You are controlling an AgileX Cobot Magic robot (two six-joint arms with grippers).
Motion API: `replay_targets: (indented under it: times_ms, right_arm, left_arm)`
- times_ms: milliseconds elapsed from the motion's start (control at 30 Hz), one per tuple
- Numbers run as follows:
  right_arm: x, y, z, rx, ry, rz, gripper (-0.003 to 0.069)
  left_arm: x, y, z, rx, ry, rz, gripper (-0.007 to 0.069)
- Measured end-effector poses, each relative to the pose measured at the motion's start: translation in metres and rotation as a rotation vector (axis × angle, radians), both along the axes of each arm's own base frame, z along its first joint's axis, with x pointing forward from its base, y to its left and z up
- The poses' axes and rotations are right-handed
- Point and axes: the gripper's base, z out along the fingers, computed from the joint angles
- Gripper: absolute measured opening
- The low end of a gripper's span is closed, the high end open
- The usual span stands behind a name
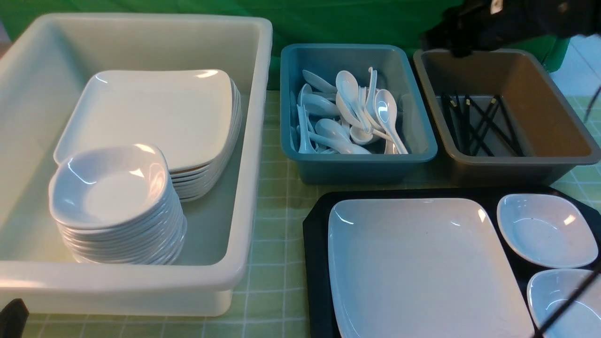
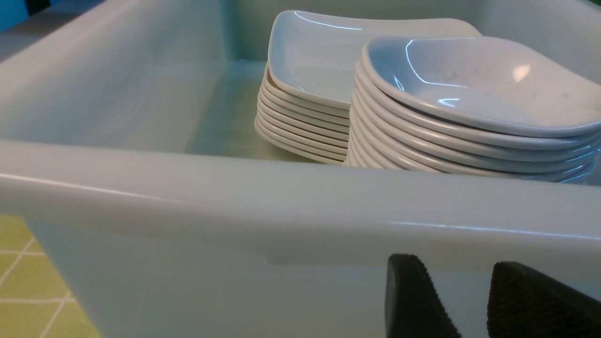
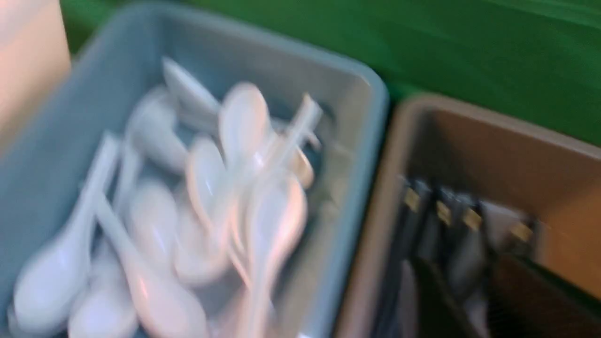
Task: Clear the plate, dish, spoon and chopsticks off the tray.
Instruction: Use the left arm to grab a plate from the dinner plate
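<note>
The large white plate (image 1: 422, 263) lies on the black tray (image 1: 315, 244) at the near right. Beside it on the tray sit two small white dishes, one farther (image 1: 544, 230) and one nearer (image 1: 563, 305). The part of the tray that shows holds no spoon or chopsticks. Several white spoons (image 1: 352, 112) lie in the blue bin (image 1: 361, 162), and several black chopsticks (image 1: 479, 124) in the brown bin (image 1: 516, 162). My right gripper (image 1: 462, 49) (image 3: 458, 258) hangs over the brown bin, blurred, with a gap between its fingers and nothing in it. My left gripper (image 2: 455, 263) is open and empty, facing the white tub's outer wall.
The big white tub (image 1: 141, 281) on the left holds a stack of square plates (image 1: 155, 117) and a stack of small dishes (image 1: 112, 197). A thin dark line (image 1: 568, 303) crosses the near dish. A green checked cloth (image 1: 277, 281) covers the table.
</note>
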Motion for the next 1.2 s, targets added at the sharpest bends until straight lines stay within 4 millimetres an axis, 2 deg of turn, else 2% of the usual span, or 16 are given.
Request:
replay_targets:
  times_ms: [67,133,167,267,367,400,433,500,633,667,900,933,1000,1033,1133,1200]
  right_arm:
    - [-0.030,-0.014,0.028,-0.055,0.038,-0.006,0.0049]
    - [-0.058,-0.026,0.050,-0.083,0.062,-0.017,0.0019]
    - [-0.061,-0.027,0.052,-0.083,0.064,-0.020,0.0019]
    - [-0.109,-0.047,0.082,-0.100,0.108,-0.049,0.0009]
    - [-0.143,-0.060,0.099,-0.096,0.103,-0.062,0.0010]
    - [-0.145,-0.061,0.099,-0.096,0.103,-0.063,0.0010]
    - [-0.164,-0.067,0.106,-0.085,0.077,-0.065,0.0008]
    - [-0.179,-0.073,0.107,-0.080,0.065,-0.066,0.0008]
    - [-0.233,-0.093,0.099,-0.065,0.034,-0.069,0.0008]
    - [-0.236,-0.094,0.101,-0.062,0.027,-0.070,0.0008]
    - [-0.312,-0.121,0.068,-0.010,-0.064,-0.072,0.0011]
    - [-0.316,-0.122,0.066,-0.003,-0.073,-0.072,0.0011]
    - [-0.329,-0.126,0.057,0.019,-0.103,-0.076,0.0012]
    - [-0.341,-0.130,0.050,0.037,-0.141,-0.073,0.0014]
    - [-0.359,-0.137,0.038,0.061,-0.204,-0.068,0.0017]
    - [-0.367,-0.139,0.030,0.070,-0.232,-0.065,0.0019]
  left_arm:
    - [0.000,0.000,0.000,0.000,0.000,0.000,0.0225]
    - [0.000,0.000,0.000,0.000,0.000,0.000,0.0225]
    - [0.000,0.000,0.000,0.000,0.000,0.000,0.0225]
    - [0.000,0.000,0.000,0.000,0.000,0.000,0.0225]
    - [0.000,0.000,0.000,0.000,0.000,0.000,0.0225]
    - [0.000,0.000,0.000,0.000,0.000,0.000,0.0225]
    - [0.000,0.000,0.000,0.000,0.000,0.000,0.0225]
    - [0.000,0.000,0.000,0.000,0.000,0.000,0.0225]
    - [0.000,0.000,0.000,0.000,0.000,0.000,0.0225]
    - [0.000,0.000,0.000,0.000,0.000,0.000,0.0225]
    - [0.000,0.000,0.001,-0.014,-0.009,0.004,0.0225]
    - [0.000,0.000,0.001,-0.033,-0.015,0.005,0.0225]
    - [0.001,-0.001,0.005,-0.211,-0.063,0.012,0.0225]
    - [0.001,-0.002,0.009,-0.493,-0.114,0.024,0.0225]
    - [0.001,-0.003,0.015,-1.120,-0.186,0.043,0.0225]
    - [0.001,-0.002,0.017,-1.356,-0.205,0.051,0.0225]
